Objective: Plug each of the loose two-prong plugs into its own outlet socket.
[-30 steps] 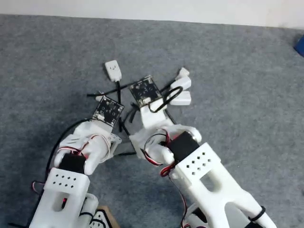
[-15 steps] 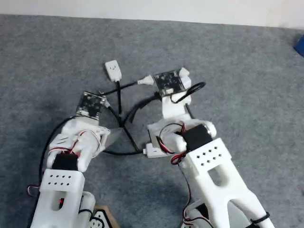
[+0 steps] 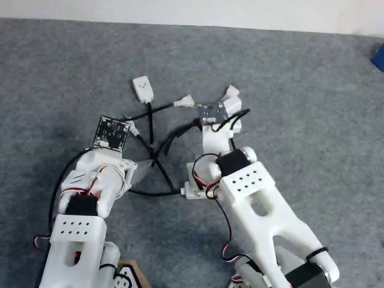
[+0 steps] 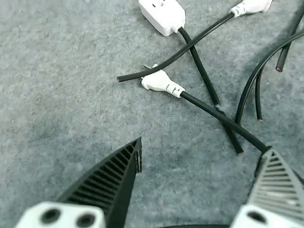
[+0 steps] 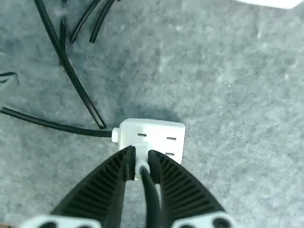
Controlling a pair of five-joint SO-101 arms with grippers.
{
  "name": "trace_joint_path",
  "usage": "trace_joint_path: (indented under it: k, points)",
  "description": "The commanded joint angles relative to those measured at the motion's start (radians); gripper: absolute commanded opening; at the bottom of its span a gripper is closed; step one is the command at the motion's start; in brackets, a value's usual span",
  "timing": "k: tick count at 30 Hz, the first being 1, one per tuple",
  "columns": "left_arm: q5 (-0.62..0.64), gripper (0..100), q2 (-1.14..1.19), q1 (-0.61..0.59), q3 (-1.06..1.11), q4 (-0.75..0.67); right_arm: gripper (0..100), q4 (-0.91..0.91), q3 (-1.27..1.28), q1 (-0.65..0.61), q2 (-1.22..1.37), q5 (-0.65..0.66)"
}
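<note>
1. High view: a grey, felt-like mat (image 3: 312, 108) covers the table. A white strip (image 3: 180, 12) runs along its far edge, and a blue corner (image 3: 379, 57) shows at the right border.
2. Bare mat lies wide on both outer sides. Black cables (image 3: 159, 162) cross between the two arms.
3. The right gripper (image 5: 141, 152) is clamped on a white held plug (image 5: 141, 167), which touches the near edge of a white outlet socket (image 5: 161, 130). Whether its prongs are in cannot be told.
4. The left gripper (image 4: 204, 146) is spread wide and holds nothing, above a loose plug (image 4: 161, 83) lying flat on the mat. A far outlet (image 4: 162, 12) lies beyond it.
</note>
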Motion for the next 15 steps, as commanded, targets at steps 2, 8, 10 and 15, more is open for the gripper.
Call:
trace_joint_path:
  k: [2,8,10,15]
  points:
    - [0.012,36,0.002,-0.013,-0.007,-0.028,0.5,-0.035,-0.021,-0.015,-0.013,-0.014]
    - [0.012,36,0.002,-0.013,-0.005,-0.028,0.5,-0.039,-0.021,-0.015,-0.077,-0.015]
    - [0.012,36,0.002,-0.013,-0.005,-0.028,0.5,-0.061,-0.015,-0.015,-0.085,-0.015]
    - [0.012,36,0.002,-0.012,-0.005,-0.028,0.5,-0.099,-0.008,-0.015,-0.082,-0.017]
